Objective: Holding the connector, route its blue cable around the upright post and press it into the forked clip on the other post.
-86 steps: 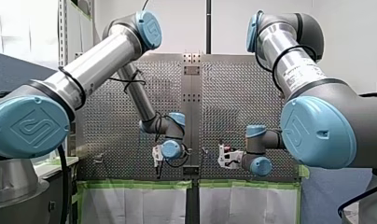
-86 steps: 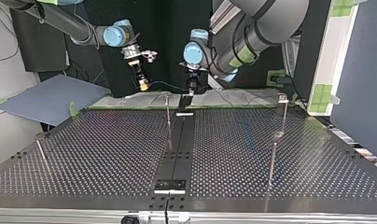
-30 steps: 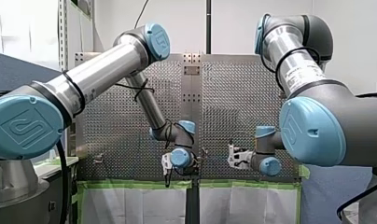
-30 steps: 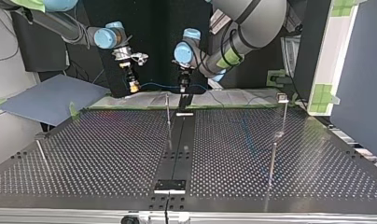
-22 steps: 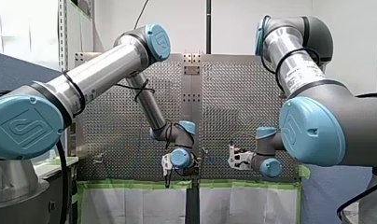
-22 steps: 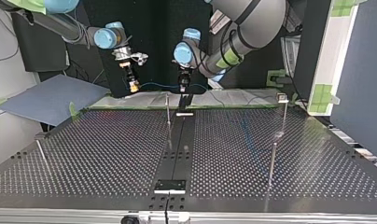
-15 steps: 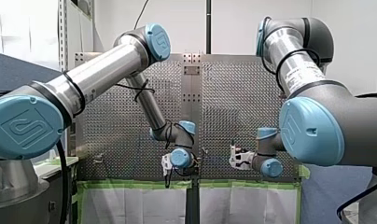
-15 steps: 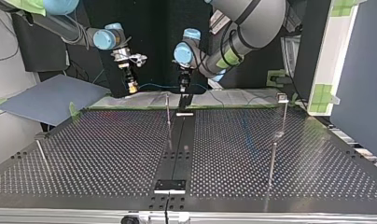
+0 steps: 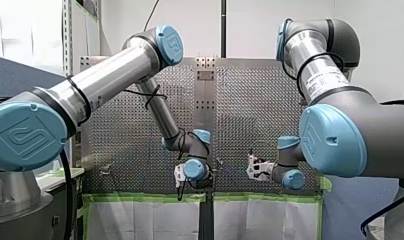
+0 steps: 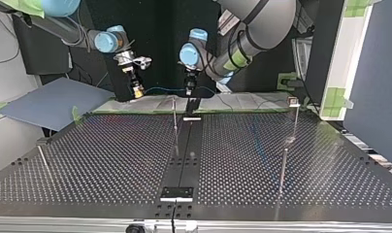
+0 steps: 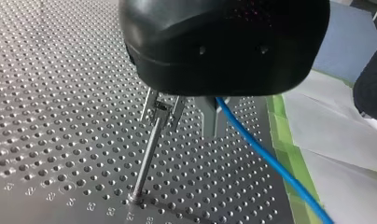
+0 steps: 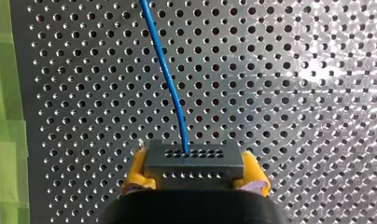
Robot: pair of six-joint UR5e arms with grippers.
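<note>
My right gripper (image 12: 196, 171) is clamped by its yellow pads (image 12: 136, 170) on the dark grey rectangular connector (image 12: 192, 161). The thin blue cable (image 12: 170, 88) leaves that block's face and runs ahead over the perforated metal table (image 12: 294, 116). My left gripper (image 11: 213, 133), black with metal fingers (image 11: 208, 116), looks closed on the cable further along. It hangs just beside the forked metal clip (image 11: 161, 109) that tops the thin steel post (image 11: 147, 156). The cable passes on the far side of the fingers from that clip, near it but not in the fork.

As I judge it, the connector is in hand and the cable is stretched between the 2 grippers beside the clip. Pressing it in is not yet done. I cannot tell whether the cable already goes round another post (no view shows it touching one).

Counted: 2 grippers, 1 connector, 1 cable and 1 clip. The top view shows 4 uprights:
- the clip post (image 10: 174, 119)
- a post with a small block on top (image 10: 295, 116), well apart from the clip post
- a plain post (image 10: 283, 167), on that same side
- a leaning rod (image 10: 42, 160), well apart on the other side
</note>
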